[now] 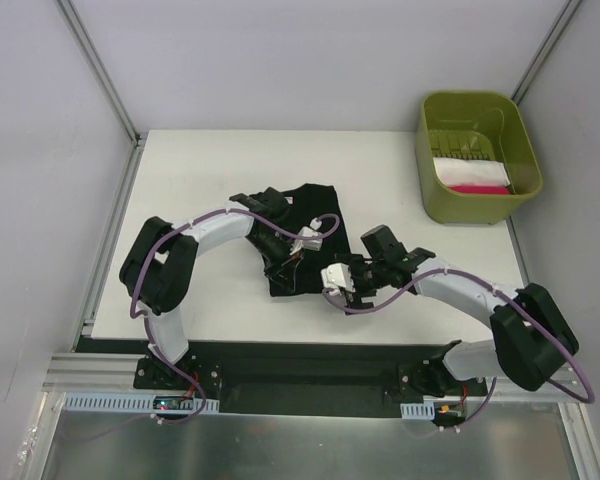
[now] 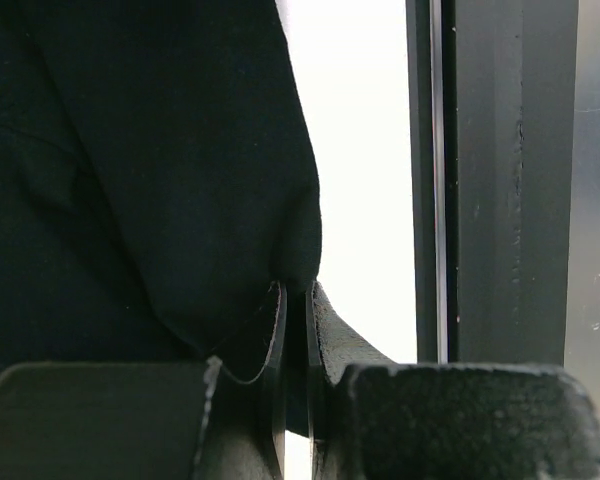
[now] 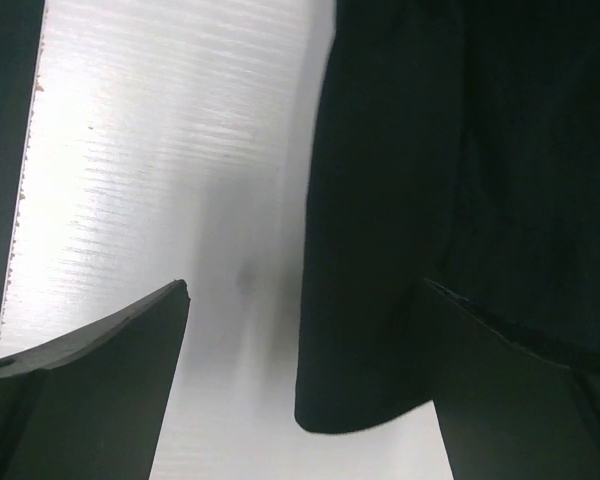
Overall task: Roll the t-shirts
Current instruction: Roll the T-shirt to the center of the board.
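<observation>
The white worktop [image 1: 200, 170] carries everything, with a green bin [image 1: 427, 180] at its far right corner. Both arms reach inward, well to the left of the bin and nearer the front edge than it is: the left arm [image 1: 210, 232] curves in from the far side of the scene from the bin, and the right arm [image 1: 460, 290] comes in from below the bin.

The black t-shirt [image 1: 305, 205] lies mostly flat near the middle of the worktop, well apart from the bin and to its left.

Inside the bin lie a white cloth [image 1: 470, 170] and, on its near side, a pink cloth [image 1: 477, 188].

The left tool [image 2: 298, 300] is pinched tight on a fold of the black t-shirt's edge, with cloth caught between its fingers. The right tool [image 3: 305, 290] stands wide apart and grips nothing; it hovers low at the shirt's edge on the bin side, one finger over bare worktop, the other over the black cloth.
</observation>
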Controlling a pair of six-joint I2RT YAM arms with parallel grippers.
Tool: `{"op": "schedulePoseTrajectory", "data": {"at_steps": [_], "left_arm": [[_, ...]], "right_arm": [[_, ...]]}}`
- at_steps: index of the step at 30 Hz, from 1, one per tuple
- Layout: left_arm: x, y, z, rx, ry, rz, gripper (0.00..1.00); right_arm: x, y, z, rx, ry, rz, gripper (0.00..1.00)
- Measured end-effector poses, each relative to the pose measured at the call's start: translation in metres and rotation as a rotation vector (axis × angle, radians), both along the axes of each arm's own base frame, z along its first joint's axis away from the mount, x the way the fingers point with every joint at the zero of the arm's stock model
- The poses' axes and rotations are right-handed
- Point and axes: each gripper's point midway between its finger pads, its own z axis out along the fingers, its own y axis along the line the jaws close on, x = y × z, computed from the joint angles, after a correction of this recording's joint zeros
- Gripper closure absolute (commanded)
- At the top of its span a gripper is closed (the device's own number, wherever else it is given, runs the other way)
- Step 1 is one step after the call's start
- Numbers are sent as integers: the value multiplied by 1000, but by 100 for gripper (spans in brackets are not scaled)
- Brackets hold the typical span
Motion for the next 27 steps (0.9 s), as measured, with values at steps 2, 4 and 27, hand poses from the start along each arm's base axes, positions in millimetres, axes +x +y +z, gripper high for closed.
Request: {"op": "schedulePoseTrajectory", "data": {"at_steps": [2, 4, 27], "left_arm": [[1, 1, 0, 1, 1, 6, 100], [2, 3, -1, 3, 6, 11, 100], [-3, 35, 35, -125, 347, 284, 100]], "right_arm": [[-3, 3, -9, -19, 8, 33, 21], [-4, 5, -16, -39, 11, 55, 29], [-14, 22, 37, -118, 328, 56, 89]]}}
